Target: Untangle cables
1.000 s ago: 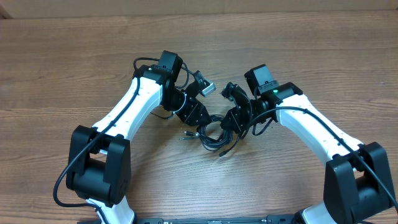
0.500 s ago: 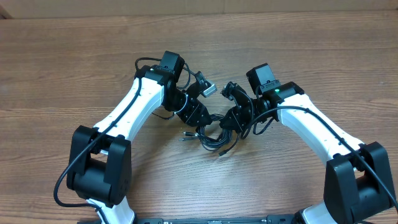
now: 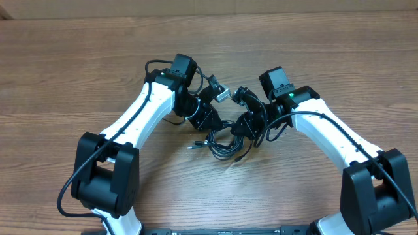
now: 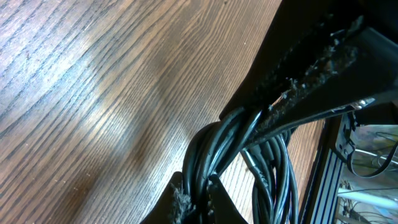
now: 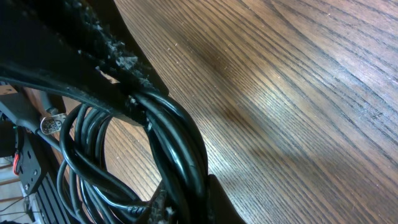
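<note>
The cables (image 3: 224, 141) are hanging as a small black coil above the wooden table (image 3: 326, 52), near its middle and just in front of both arms, with a plug end (image 3: 193, 145) poking out at the coil's left side. The left gripper (image 3: 214, 129) is biting down on the coil's left side, its fingers (image 4: 311, 56) squeezed tight around several strands (image 4: 214, 152), as the left wrist view is showing. The right gripper (image 3: 244, 130) is clamping the coil's right side, its fingers (image 5: 74, 56) pressed closed on a thick run of strands (image 5: 180, 146). The two grippers are crowding close, only the coil between them. Around them, bare wood is stretching wide to left and right, and far back toward the table's far edge (image 3: 209, 15).
</note>
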{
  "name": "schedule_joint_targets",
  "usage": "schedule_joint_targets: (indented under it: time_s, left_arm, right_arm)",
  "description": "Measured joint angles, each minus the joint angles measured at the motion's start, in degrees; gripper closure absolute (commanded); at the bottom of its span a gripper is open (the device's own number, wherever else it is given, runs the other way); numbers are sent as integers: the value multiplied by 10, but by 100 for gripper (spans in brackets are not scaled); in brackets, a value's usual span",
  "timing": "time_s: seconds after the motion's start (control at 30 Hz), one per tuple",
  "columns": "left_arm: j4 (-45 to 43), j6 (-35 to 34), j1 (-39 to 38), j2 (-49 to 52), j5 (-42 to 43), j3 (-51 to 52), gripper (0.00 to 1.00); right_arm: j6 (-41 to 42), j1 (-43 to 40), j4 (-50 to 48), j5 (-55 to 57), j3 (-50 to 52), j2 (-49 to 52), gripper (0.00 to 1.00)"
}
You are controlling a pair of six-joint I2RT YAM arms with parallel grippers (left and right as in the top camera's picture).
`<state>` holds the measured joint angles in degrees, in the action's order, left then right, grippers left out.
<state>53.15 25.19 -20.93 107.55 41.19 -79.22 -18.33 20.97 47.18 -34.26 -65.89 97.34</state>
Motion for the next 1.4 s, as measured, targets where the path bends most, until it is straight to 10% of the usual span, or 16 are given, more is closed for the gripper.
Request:
schedule_joint_targets:
  time_s: [0.17, 0.3, 0.9, 1.4]
  left_arm:
    - [-21, -61, -1, 0, -40, 0, 96]
    - [-56, -147, 8, 0, -75, 0, 96]
    - [-86, -811, 59, 0, -189, 0, 96]
    - [-75, -918, 52, 0, -192, 0, 96]
  right_arm:
    - [12, -7, 2, -15, -4, 0, 22]
    - [44, -23, 12, -24, -27, 0, 0]
    - [412, 4, -86, -43, -57, 0, 6]
    - [581, 81, -94, 109, -57, 13, 45]
